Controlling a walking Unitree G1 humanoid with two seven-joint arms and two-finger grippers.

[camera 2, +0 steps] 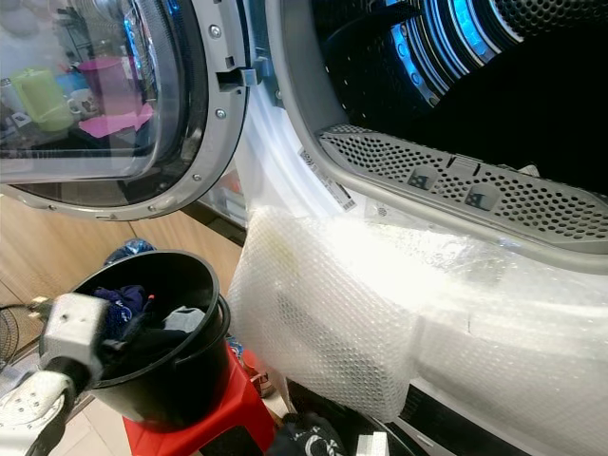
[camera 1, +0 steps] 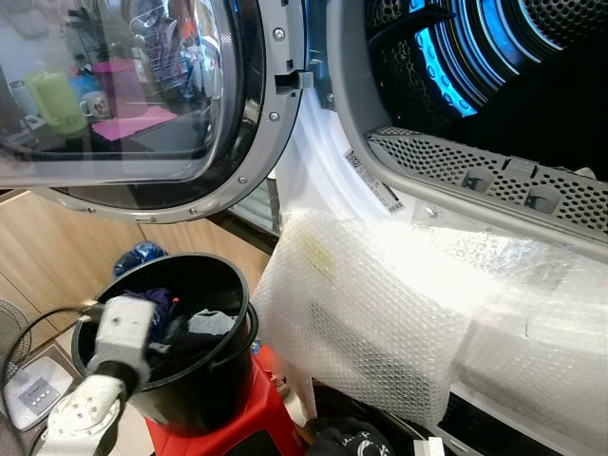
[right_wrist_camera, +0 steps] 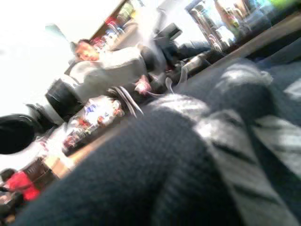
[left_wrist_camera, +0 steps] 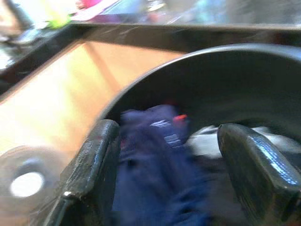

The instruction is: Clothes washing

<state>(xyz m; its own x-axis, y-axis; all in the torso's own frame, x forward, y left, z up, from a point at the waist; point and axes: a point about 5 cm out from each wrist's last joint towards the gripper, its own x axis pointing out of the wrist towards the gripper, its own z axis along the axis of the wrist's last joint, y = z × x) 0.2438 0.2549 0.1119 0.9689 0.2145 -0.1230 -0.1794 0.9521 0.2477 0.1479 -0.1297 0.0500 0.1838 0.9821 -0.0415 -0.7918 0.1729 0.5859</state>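
A black bucket point(camera 1: 231, 285) stands on a red stool point(camera 1: 252, 427) at the lower left, below the washer's open door point(camera 1: 142, 95). Blue and grey clothes point(camera 1: 204, 323) lie inside it. My left gripper point(left_wrist_camera: 167, 136) reaches over the bucket's rim, open, with a crumpled blue garment point(left_wrist_camera: 155, 179) just beyond its two fingers point(left_wrist_camera: 96, 169). The open drum point(camera 1: 494, 57) is dark, with blue light on its wall. A dark knit cloth with grey stripes point(right_wrist_camera: 197, 155) lies right against the right wrist camera. A dark garment point(camera 1: 347, 439) sits at the bottom edge of the eye views.
Bubble wrap point(camera 1: 399, 304) covers the washer's front below the perforated grey sill point(camera 1: 494, 176). Wooden cabinet fronts point(camera 1: 66, 247) stand behind the bucket. A fan point(camera 1: 9, 332) and a small white device point(camera 1: 33, 389) sit on the floor at the far left.
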